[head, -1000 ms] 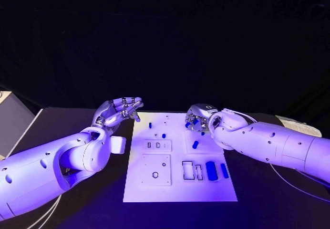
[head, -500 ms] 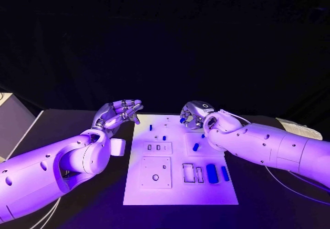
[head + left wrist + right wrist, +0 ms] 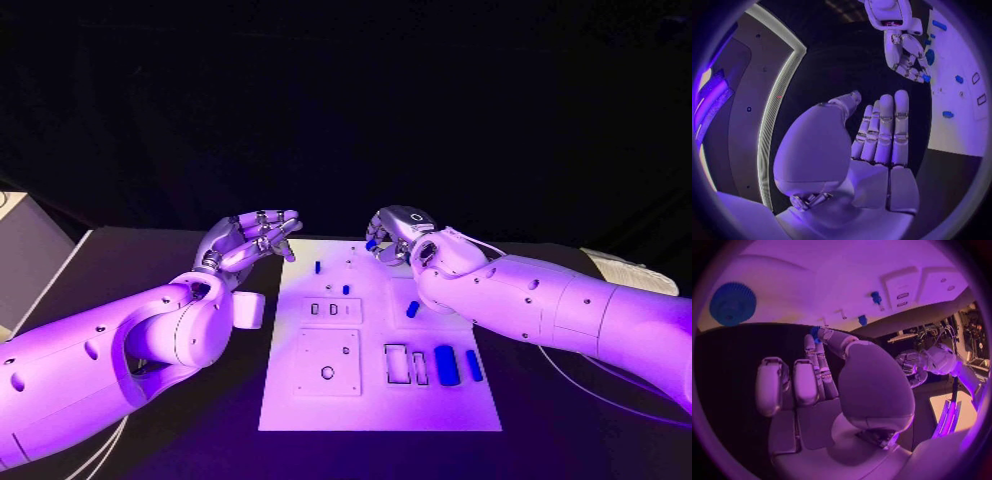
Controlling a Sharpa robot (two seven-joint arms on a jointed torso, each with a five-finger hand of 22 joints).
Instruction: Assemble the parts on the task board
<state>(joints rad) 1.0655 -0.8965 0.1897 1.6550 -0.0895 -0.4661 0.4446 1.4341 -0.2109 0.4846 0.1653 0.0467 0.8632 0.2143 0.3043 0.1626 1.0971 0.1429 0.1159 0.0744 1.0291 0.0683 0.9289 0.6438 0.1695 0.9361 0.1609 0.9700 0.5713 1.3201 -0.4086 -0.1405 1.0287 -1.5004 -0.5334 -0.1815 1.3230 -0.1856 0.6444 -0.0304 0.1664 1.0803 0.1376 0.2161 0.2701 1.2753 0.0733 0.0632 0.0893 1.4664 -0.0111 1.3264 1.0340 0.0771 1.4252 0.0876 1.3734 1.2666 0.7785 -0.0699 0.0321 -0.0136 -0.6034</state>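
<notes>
Right robot hand [image 3: 392,232] shifted farther up board [image 3: 378,400], pinching part [image 3: 372,243].

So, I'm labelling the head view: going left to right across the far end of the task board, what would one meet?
Left hand → small blue part standing on the task board → right hand, with a blue part at its fingers → right arm.

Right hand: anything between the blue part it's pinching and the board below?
Nothing visible. The right hand holds the small blue part above the far end of the task board; only open board shows beneath it. The left hand stays off to the side.
</notes>
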